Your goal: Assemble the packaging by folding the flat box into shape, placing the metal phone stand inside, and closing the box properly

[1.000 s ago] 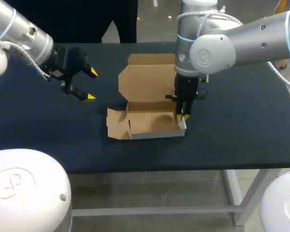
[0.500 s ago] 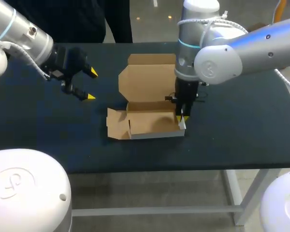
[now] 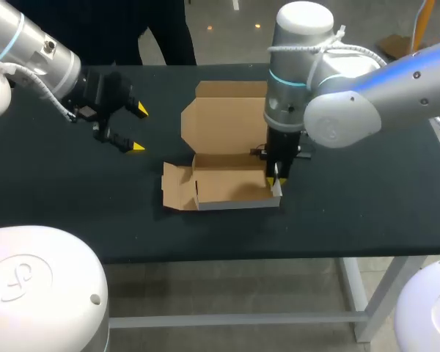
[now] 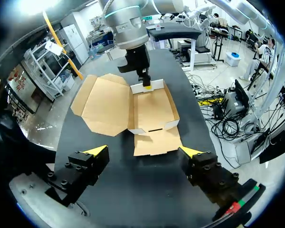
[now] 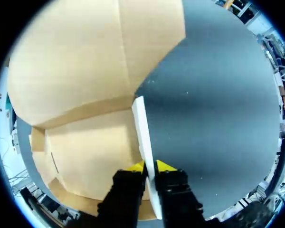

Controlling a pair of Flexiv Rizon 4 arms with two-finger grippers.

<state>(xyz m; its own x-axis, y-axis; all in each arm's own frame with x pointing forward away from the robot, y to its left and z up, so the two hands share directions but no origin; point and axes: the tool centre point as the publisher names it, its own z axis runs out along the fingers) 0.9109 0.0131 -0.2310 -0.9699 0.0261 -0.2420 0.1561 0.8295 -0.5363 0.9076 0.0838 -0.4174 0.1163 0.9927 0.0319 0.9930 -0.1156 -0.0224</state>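
At the middle of the table (image 3: 367, 198), the box (image 3: 231, 187) sat half folded, its lid (image 3: 224, 121) lying open toward 12 o'clock and one flap (image 3: 176, 192) flat at 9 o'clock. The right gripper (image 3: 275, 178) pinched the white side wall (image 5: 145, 142) at 3 o'clock, probably to stand it upright. The left gripper (image 3: 139, 128), spread wide and holding nothing, hovered at 10 o'clock, well apart from the box, with free table beyond every box edge.

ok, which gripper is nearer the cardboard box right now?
Right. The right gripper is at the box, fingers pinching its side wall. The left gripper hangs open above the table, well clear of the box's opposite side.
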